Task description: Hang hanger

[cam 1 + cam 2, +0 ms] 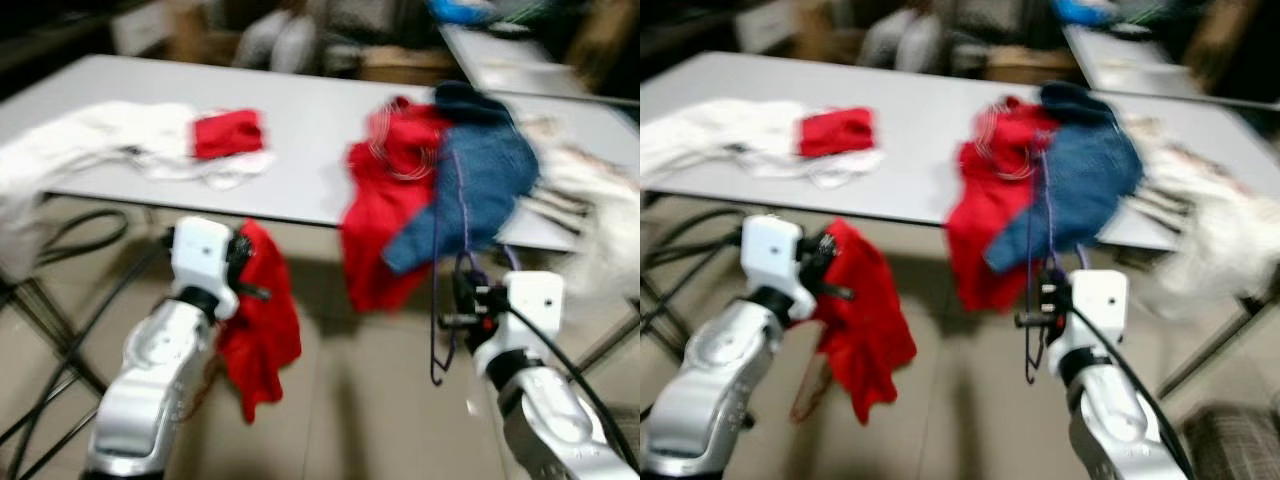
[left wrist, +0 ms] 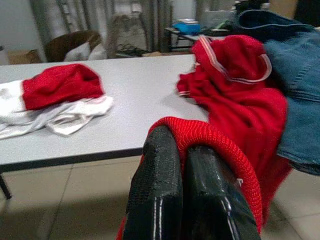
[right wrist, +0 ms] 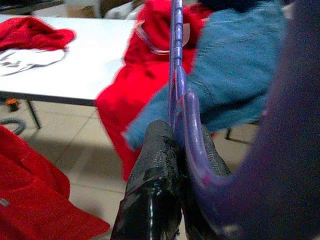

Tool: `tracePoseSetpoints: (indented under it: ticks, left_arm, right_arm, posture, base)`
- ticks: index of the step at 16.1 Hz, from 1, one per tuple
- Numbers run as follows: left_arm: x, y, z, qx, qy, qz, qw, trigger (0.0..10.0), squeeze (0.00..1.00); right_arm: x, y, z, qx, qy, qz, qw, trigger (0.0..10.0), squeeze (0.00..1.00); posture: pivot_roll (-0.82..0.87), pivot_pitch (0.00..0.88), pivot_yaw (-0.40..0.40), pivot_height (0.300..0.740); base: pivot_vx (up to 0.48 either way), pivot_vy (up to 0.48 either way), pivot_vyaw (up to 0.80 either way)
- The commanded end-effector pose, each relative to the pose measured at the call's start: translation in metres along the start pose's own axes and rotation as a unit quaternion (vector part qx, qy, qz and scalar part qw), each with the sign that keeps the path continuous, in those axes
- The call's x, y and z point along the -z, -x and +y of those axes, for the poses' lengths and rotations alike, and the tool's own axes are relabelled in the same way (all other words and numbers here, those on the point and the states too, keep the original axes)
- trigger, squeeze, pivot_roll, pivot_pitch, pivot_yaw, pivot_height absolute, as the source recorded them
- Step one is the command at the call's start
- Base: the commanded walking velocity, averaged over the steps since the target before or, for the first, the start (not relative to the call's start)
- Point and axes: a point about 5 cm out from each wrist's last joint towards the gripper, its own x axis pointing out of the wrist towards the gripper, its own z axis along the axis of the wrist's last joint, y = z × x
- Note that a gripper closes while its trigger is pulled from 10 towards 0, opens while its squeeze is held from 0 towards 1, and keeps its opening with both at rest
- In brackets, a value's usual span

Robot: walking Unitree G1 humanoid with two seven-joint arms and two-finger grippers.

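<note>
The right gripper [image 3: 175,165] pinches the purple hanger [image 1: 440,300]; the left gripper [image 2: 182,175] clamps a red sweater [image 1: 262,320]; hanging is not yet done.

Table ahead, clothes all over it

The table [image 1: 300,150] sits in front of the robot; a pile [image 1: 150,140] lies on its left part, two garments [image 1: 430,190] hang over its front edge to the right, another heap [image 1: 590,220] further right, second table [image 1: 520,60] behind.

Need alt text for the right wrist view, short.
The right end effector is shut on a purple hanger. Beyond it, a red garment and a blue garment drape over the grey table edge.
</note>
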Motion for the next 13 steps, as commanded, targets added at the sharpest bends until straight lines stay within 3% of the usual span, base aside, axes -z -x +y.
tracePoseSetpoints:
  ticks: [1,3,5,9,11,13]
  left_arm:
    - [-0.011,-0.004,-0.008,0.026,0.005,-0.026,0.999,10.0,0.00]
    - [-0.019,-0.011,-0.009,0.028,0.011,-0.039,0.999,10.0,0.00]
    - [-0.028,-0.018,-0.009,0.030,0.013,-0.054,0.998,10.0,0.00]
    - [-0.084,-0.056,-0.007,0.047,0.019,-0.145,0.988,10.0,0.00]
    - [-0.117,-0.086,-0.002,0.039,0.008,-0.181,0.983,10.0,0.00]
    - [-0.137,-0.100,-0.003,0.047,-0.002,-0.202,0.978,10.0,0.00]
  right_arm:
    - [-0.003,0.001,-0.005,0.014,0.014,-0.003,1.000,10.0,0.00]
    - [-0.009,-0.001,-0.007,0.017,0.035,-0.015,0.999,10.0,0.00]
    - [-0.017,-0.002,-0.009,0.017,0.052,-0.036,0.998,10.0,0.00]
    - [-0.041,-0.011,-0.022,0.011,0.051,-0.087,0.995,10.0,0.00]
    - [-0.044,-0.015,-0.020,-0.005,0.059,-0.091,0.994,10.0,0.00]
    - [-0.044,-0.016,-0.018,-0.010,0.060,-0.091,0.994,10.0,0.00]
  posture:
    - [-0.03,0.000,0.011,0.740]
    - [-0.03,0.000,0.016,0.740]
    - [-0.04,0.000,0.018,0.740]
    - [-0.04,0.000,0.006,0.740]
    - [-0.05,0.000,0.005,0.740]
    - [-0.05,0.000,0.013,0.740]
  base:
    - [0.000,0.000,-0.80]
    - [0.000,0.000,-0.80]
    - [0.122,0.000,0.00]
    - [0.258,0.000,0.00]
    - [0.264,0.000,0.00]
    - [0.276,0.000,0.00]
